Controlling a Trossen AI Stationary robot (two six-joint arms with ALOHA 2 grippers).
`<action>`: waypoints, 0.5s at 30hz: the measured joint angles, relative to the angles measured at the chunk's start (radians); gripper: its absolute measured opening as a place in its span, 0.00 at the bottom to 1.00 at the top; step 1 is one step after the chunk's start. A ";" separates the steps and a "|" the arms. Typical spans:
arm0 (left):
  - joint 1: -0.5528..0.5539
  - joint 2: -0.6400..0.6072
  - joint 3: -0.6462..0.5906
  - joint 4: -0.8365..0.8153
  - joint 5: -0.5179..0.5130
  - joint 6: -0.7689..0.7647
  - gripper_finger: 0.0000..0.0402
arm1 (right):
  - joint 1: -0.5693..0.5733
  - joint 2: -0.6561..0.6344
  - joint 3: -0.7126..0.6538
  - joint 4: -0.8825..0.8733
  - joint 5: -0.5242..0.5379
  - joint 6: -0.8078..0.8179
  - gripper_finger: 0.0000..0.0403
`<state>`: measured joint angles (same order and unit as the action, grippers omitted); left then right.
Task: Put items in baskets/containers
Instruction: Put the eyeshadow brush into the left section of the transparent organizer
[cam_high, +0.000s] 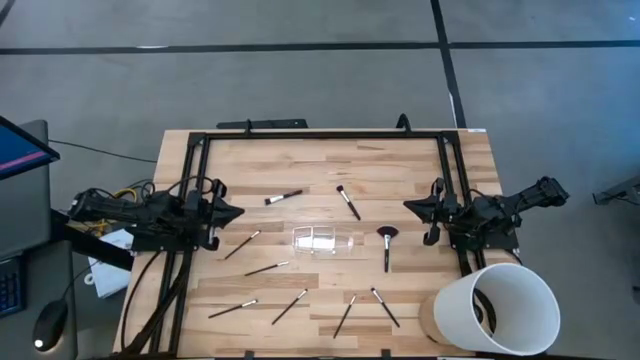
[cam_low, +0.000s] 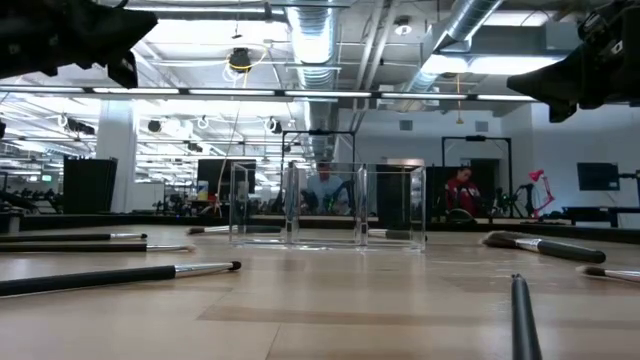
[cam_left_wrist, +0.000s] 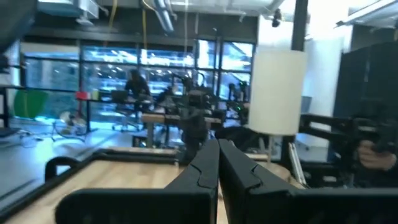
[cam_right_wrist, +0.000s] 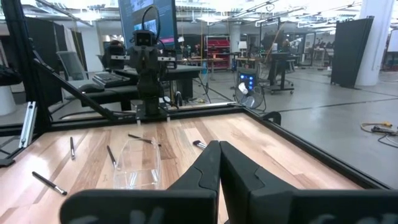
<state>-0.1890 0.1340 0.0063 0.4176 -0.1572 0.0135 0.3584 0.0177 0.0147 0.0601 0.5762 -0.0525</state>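
Note:
The clear plastic tray (cam_high: 325, 240) stands near the table's middle, also in the low view (cam_low: 325, 205) and the right wrist view (cam_right_wrist: 138, 163). Thin dark makeup brushes lie flat on the wood around it: one (cam_high: 283, 197) and another (cam_high: 348, 202) beyond it, the fan-headed brush (cam_high: 387, 245) to its right, and several (cam_high: 267, 268) toward the near edge. My left gripper (cam_high: 238, 212) hovers shut, left of the tray, touching nothing (cam_left_wrist: 217, 163). My right gripper (cam_high: 408, 206) hovers shut, right of the tray (cam_right_wrist: 219, 163).
A lamp with a large white shade (cam_high: 500, 305) stands at the table's near right corner. A black metal frame (cam_high: 320, 135) runs along the far edge and down both sides of the table. The fan-headed brush lies between the tray and the right gripper.

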 joint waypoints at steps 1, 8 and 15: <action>0.000 0.017 0.000 0.034 -0.002 0.000 0.01 | 0.000 0.000 0.000 0.000 0.000 0.000 0.00; 0.000 0.235 0.016 0.148 -0.044 -0.009 0.01 | 0.001 0.000 0.000 0.002 -0.001 0.001 0.00; -0.010 0.614 0.161 0.134 -0.119 -0.053 0.11 | 0.001 0.000 0.000 0.004 -0.001 0.036 0.00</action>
<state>-0.1986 0.7479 0.1671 0.5513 -0.2762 -0.0397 0.3592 0.0177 0.0147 0.0640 0.5755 -0.0168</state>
